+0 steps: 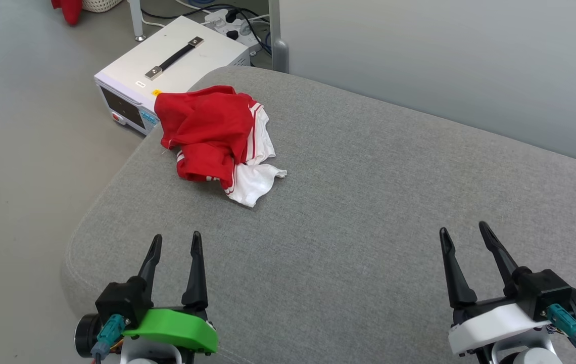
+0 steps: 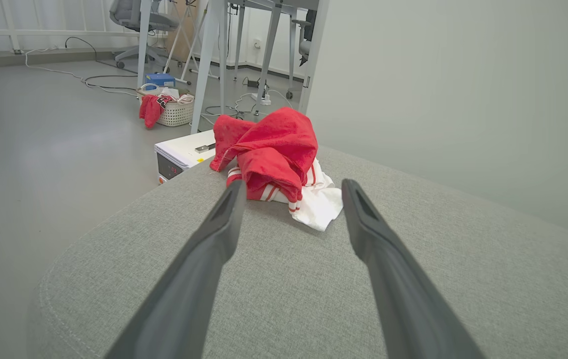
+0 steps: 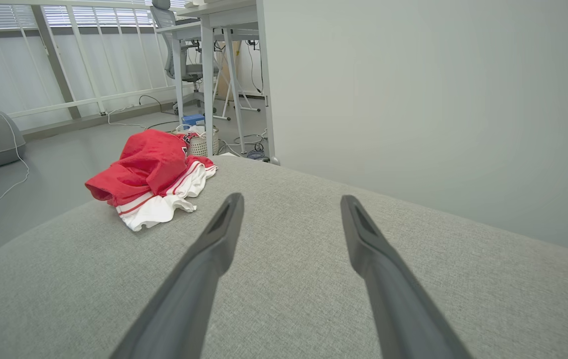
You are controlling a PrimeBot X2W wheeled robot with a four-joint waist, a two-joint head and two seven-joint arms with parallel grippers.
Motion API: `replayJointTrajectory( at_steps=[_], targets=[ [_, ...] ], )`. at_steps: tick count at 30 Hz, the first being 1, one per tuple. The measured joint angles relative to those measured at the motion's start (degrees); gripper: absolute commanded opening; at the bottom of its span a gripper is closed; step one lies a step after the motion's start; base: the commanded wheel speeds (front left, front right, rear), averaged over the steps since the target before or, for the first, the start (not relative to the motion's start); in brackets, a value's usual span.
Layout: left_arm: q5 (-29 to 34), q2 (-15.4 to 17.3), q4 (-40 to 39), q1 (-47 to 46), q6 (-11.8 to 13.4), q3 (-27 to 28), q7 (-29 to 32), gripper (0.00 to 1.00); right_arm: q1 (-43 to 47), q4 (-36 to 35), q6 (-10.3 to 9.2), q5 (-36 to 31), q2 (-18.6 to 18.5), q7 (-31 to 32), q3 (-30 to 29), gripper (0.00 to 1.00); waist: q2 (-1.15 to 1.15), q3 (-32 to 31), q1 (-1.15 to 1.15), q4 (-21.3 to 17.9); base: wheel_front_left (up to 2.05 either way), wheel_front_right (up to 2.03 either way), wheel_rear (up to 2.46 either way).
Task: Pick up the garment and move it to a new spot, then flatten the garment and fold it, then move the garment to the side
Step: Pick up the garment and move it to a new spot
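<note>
The small white metal box (image 1: 207, 50) with a black strap handle carries a yellow sticker and a dark front panel with red digits, all too small to read; it stands on the floor just past the far left corner of the broad grey woven-fabric cushion (image 1: 369, 202), whose edges are rounded and piped. Further out on the floor beyond that same corner sits a white lattice basket (image 2: 177, 113) with a red cloth (image 2: 150, 109) draped over its rim. The red jersey T-shirt with white sleeves and red-and-white striped trim (image 1: 212, 136) lies crumpled in a soft heap on the cushion near its far left corner, red folds on top and a white sleeve spilling out toward the cushion's middle; any lettering is hidden in the folds. The left gripper (image 1: 176, 236), on a green mount, hangs over the cushion's near left corner, and the right gripper (image 1: 462, 228), on a white mount, over its near right side; both have their long dark tapered fingers spread apart, holding nothing and well clear of the shirt.
</note>
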Motion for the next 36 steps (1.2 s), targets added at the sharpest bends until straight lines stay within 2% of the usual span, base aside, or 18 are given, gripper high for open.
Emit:
replayJointTrajectory(
  at_steps=[9,15,17,19,26,30,36],
  targets=[
    [-2.76,0.00,1.85,-0.97,-1.51,-0.23,0.00,1.00,-0.43,-0.59,0.00,-0.48,-0.04,0.00,0.63,1.00,0.00,1.53,0.00,-0.81,0.00,0.00,0.00],
    [-2.49,0.10,7.50,-8.15,-4.30,0.22,-0.01,1.00,-2.18,-1.65,0.00,-1.31,-1.47,-0.01,0.88,1.00,0.00,4.49,0.00,-2.41,0.00,0.00,0.00],
    [-2.48,1.02,9.88,-12.17,-5.00,0.00,0.33,1.00,-2.47,-1.97,0.00,-1.57,-2.02,-0.10,0.85,1.00,0.00,5.73,0.00,-3.04,0.00,0.00,0.00],
    [-2.78,2.59,11.65,-17.00,-5.41,0.22,2.91,1.00,-2.81,-2.37,0.00,-1.78,-2.58,-0.19,0.88,1.00,0.00,7.12,0.00,-3.70,0.00,0.00,0.00],
    [-5.59,12.16,18.13,-35.70,-6.57,-1.20,20.51,1.00,-6.81,-3.55,0.00,-2.53,-3.86,-0.26,2.12,1.00,0.00,13.68,0.00,-6.82,0.00,0.00,0.00],
    [-14.73,15.77,21.93,-43.38,-6.73,-2.48,31.82,1.00,-8.59,-3.76,0.00,-2.54,-4.15,-0.26,2.46,1.00,0.00,17.59,0.01,-9.11,0.00,0.00,0.00],
    [-22.25,25.40,25.12,-50.16,-6.98,-7.47,42.47,1.00,-10.68,-3.96,0.00,-2.53,-3.78,-0.34,3.44,1.00,0.00,22.37,0.01,-13.22,0.00,0.00,0.00]
  ],
)
